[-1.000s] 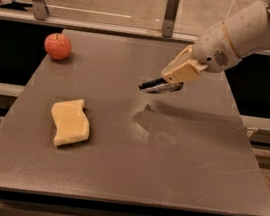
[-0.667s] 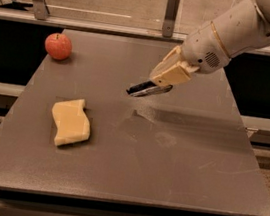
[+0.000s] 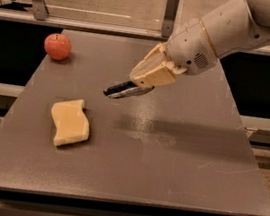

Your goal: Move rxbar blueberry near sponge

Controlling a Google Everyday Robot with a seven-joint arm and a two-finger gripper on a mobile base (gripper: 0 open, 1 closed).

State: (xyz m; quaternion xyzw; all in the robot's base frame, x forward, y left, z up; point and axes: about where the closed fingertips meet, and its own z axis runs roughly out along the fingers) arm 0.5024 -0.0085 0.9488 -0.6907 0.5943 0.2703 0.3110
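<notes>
The pale yellow sponge lies on the left part of the grey table. My gripper hangs above the table's middle, right of and above the sponge, and is shut on the rxbar blueberry, a dark flat bar that sticks out to the left from between the tan fingers. The bar is held off the table surface, apart from the sponge.
A red apple sits at the table's far left corner. A low rail with metal posts runs behind the table. My white arm reaches in from the upper right.
My gripper has moved left toward the sponge, carrying the bar with it. The sponge and the apple have not moved.
</notes>
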